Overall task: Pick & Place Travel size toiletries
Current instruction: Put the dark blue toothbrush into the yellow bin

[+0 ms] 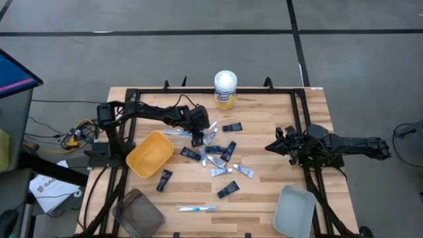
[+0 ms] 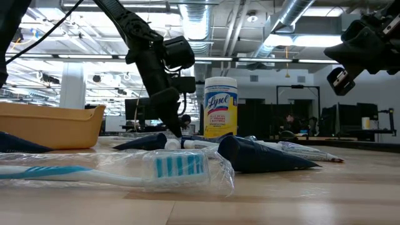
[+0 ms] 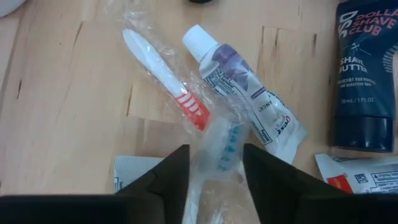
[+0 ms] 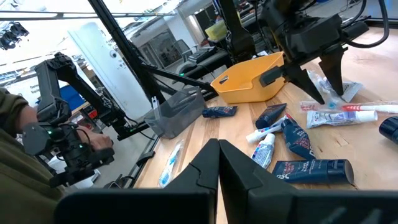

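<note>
Clear crinkled wrap blurs the wrapped toothbrush (image 3: pixel 214 152) between the left tool (image 3: pixel 214 165) fingers, so whether they pinch it or only straddle it I cannot tell; it lies on the counter (image 3: pixel 62 112), a white tube (image 3: pixel 245 93) just ahead. Right tool (image 4: pixel 217 163) hangs clenched, well apart

Yellow canister (image 2: pixel 220 106), far side of table: label reads "Lysol" in blue script; smaller print under it not legible.

Dark navy tube (image 3: pixel 365 74): "DOLLAR SHAVE CLUB", "SHAVE BUTTER", "30 mL / 1 FL OZ".

White tube (image 3: pixel 245 92) beside it: fine print, unreadable.

White bag (image 1: pixel 51 188) on floor, left of table: partial dark lettering, unclear.
</note>
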Robot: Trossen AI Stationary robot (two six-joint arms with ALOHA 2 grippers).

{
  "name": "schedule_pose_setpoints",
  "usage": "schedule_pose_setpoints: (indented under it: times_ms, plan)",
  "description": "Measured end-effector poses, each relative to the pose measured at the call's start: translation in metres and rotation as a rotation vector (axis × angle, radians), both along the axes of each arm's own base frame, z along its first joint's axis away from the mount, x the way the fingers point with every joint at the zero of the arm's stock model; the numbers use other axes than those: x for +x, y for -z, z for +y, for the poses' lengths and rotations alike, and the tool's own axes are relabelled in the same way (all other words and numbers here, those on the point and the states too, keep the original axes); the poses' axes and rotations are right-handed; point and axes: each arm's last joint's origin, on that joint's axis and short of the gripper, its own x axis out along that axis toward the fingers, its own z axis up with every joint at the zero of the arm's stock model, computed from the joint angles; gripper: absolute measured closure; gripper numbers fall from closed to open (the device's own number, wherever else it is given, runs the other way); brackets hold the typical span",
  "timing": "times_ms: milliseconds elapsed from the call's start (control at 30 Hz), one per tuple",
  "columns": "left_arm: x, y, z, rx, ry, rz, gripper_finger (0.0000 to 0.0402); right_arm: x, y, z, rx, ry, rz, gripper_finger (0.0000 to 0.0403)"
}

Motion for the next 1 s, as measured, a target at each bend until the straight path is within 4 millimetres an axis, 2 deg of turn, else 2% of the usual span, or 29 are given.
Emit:
schedule_pose_setpoints:
  times_ms: [333,533,633,800,1000]
  plan:
    - [0.001,-0.001,0.000,0.004,0.000,-0.015,0.0369,0.000,0.000,0.000,0.000,0.000,0.000,0.0403]
    - [0.001,-0.008,0.000,0.011,-0.006,-0.046,0.0394,0.000,0.000,0.000,0.000,0.000,0.000,0.0403]
    - [0.000,-0.025,0.000,0.045,-0.015,-0.111,0.0394,0.000,0.000,0.000,0.000,0.000,-0.001,0.0403]
    - [-0.008,-0.068,0.000,0.135,-0.047,-0.264,0.0401,0.000,0.000,0.000,0.000,0.000,-0.001,0.0403]
    - [-0.037,-0.128,-0.007,0.196,-0.166,-0.436,0.0401,0.000,0.000,0.000,0.000,0.000,0.000,0.0403]
